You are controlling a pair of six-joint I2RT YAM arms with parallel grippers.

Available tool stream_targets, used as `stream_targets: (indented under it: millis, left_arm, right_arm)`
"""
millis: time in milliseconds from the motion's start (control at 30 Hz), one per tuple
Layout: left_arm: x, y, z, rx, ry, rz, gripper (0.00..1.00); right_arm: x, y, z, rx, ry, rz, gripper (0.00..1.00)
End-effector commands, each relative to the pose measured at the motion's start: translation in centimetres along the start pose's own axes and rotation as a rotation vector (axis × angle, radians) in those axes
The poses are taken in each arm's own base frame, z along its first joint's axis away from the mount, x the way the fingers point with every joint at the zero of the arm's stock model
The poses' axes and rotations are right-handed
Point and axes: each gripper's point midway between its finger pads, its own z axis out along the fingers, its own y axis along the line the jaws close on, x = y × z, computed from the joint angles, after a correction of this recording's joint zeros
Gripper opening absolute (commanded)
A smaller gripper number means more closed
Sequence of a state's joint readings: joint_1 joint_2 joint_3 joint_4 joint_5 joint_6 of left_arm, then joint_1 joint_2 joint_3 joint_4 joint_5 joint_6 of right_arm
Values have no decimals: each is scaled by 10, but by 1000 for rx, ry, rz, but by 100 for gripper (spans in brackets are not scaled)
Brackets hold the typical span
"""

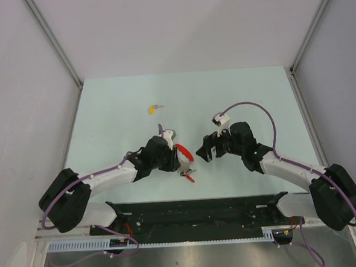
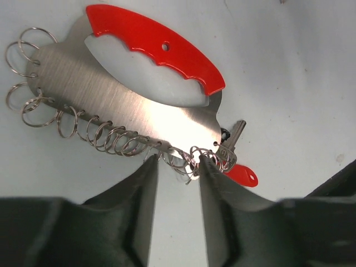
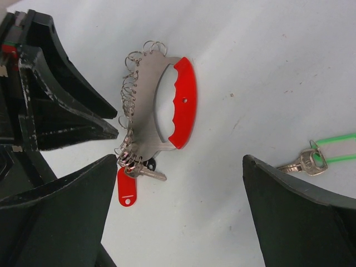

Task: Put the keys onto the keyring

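Left hand point(image 2: 177, 161) half spread, tips at keyring point(image 2: 111, 89) rings; right hand point(image 3: 179, 161) spread wide.

The keyring point(image 2: 122, 105) is gleaming in brushed silver, with its grip glowing bright red and its wire rings shining pale steel. The red tag point(image 3: 127, 191) is showing glossy scarlet and the silver key point(image 2: 236, 133) plain metal. The green key point(image 3: 305, 162) is flashing lime and the yellow key point(image 1: 151, 109) is showing amber. The left gripper point(image 2: 175, 164) and right gripper point(image 3: 179, 161) are appearing matte black against the pale mint table point(image 1: 236, 93).
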State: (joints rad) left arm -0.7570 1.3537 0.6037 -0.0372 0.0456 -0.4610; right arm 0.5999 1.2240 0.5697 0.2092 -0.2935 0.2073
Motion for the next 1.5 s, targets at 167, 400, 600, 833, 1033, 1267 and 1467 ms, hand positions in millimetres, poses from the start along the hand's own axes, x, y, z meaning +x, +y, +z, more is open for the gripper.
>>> stream_targets:
  millis: [167,400,600,833,1033,1267,1467]
  left_arm:
    - [-17,-14,-3,-51,-36,-45,31]
    - [-1,-21,9,-51,26,-31,24]
    - [6,-24,11,-51,59,-16,22]
    - [10,-23,11,-78,71,9,29]
    - [11,-16,14,-130,72,31,32]
    - [13,-11,16,-163,77,40,29]
    - [10,-2,10,-209,57,42,25]
  right_arm:
    - [-7,0,1,-6,-30,-13,97]
    - [-5,0,1,-7,-22,-14,97]
    - [-2,0,2,-11,-14,-13,97]
    - [-1,0,2,-11,-12,-12,97]
    - [-2,0,2,-14,-11,-13,97]
    - [0,0,3,-17,-7,-12,97]
    - [0,1,3,-22,-6,-14,97]
